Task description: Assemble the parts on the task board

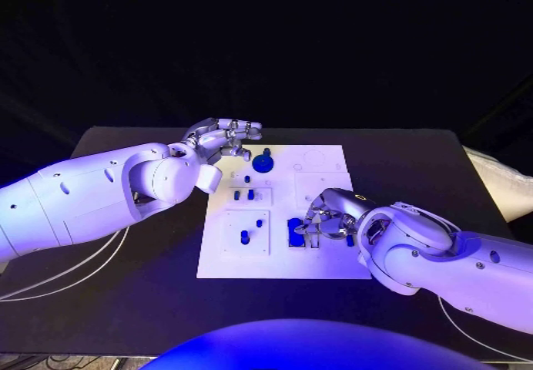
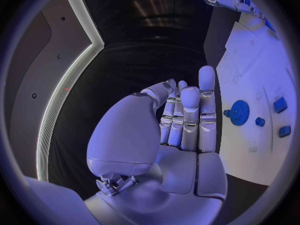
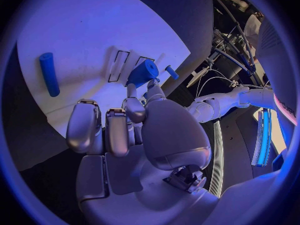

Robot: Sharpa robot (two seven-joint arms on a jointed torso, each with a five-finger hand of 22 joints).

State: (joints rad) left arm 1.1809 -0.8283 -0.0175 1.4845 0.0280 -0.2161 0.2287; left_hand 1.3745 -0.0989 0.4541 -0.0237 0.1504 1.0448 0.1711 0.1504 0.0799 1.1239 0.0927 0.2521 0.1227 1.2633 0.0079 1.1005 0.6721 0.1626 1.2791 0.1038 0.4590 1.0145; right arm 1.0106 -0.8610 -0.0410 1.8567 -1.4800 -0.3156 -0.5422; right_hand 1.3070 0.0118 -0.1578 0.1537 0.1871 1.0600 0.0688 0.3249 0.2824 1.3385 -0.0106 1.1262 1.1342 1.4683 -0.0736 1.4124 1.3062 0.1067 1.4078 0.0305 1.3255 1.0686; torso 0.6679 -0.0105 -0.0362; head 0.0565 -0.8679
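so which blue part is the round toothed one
The gear at the board's far end, just by the left hand. It is a flat toothed disc; the other blue parts are small pegs and blocks.

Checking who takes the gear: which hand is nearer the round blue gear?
Left. The left hand hovers just beside the round blue gear; the right hand is at the white task board's near side.

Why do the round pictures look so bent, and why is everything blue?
Blue-violet light washes every view, tinting the white board and arms. Left wrist view: a fisheye lens bends the board's straight edges, and the left hand looms large. Right wrist view: the same bending, with the right hand up close and a bright glare at the rim.
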